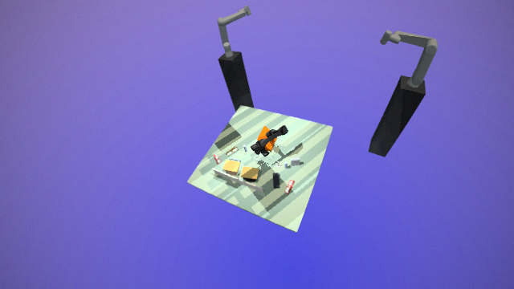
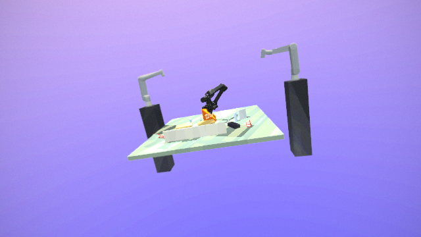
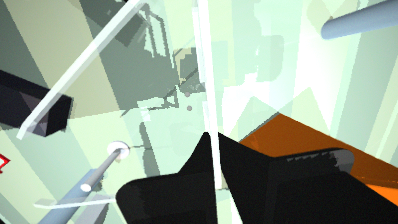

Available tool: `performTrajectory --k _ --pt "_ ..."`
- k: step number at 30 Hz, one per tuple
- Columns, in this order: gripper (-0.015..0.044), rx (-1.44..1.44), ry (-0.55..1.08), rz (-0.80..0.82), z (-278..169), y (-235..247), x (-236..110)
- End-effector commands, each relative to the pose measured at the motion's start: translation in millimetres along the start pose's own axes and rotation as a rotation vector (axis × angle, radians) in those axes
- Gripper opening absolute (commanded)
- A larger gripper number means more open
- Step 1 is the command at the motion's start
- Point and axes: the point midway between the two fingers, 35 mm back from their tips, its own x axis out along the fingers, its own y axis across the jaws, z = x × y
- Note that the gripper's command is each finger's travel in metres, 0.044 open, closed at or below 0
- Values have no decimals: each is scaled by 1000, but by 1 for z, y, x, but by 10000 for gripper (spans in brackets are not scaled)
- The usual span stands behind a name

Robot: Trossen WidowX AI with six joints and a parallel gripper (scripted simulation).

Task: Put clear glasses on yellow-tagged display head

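Observation:
In the wrist view my gripper (image 3: 209,135) is shut on a thin bar of the clear glasses (image 3: 204,60), which runs straight up from between the black fingers. One clear temple (image 3: 83,68) slants away to the left. The glasses hang above the striped table. In the top view the black arm and gripper (image 1: 262,152) reach down from the orange base (image 1: 263,134) (image 3: 310,137), a little behind two tan display heads (image 1: 231,165) (image 1: 250,172). The heads stand at a white display wall (image 2: 194,131). I cannot make out a yellow tag.
A black case (image 1: 276,180) (image 3: 30,107) lies right of the heads. Red-and-white items (image 1: 289,186) (image 1: 217,158), another pair of glasses (image 1: 231,152), a grey box (image 1: 295,161) and small grey cylinders (image 3: 357,22) lie on the table (image 1: 305,201). Two dark camera pillars (image 1: 236,80) (image 1: 395,116) stand beyond it.

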Motion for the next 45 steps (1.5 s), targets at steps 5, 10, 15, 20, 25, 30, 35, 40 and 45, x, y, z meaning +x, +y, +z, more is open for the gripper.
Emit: performTrajectory --k 5,10,15,20,25,30,35,40,45 --pt "0 -352 0 -3 -4 26 -1" --pt "0 -577 -1 -3 -7 41 -1" --pt "0 -802 -1 -2 -12 57 -1" --pt "0 -1028 0 1 -17 73 -1" --pt "0 -1253 0 5 -24 88 -1" --pt "0 -1411 0 10 -30 99 -1" --pt "0 -1411 0 10 -29 99 2" --pt "0 -1411 -1 8 -28 100 21" --pt "0 -1412 -1 10 -29 100 47"
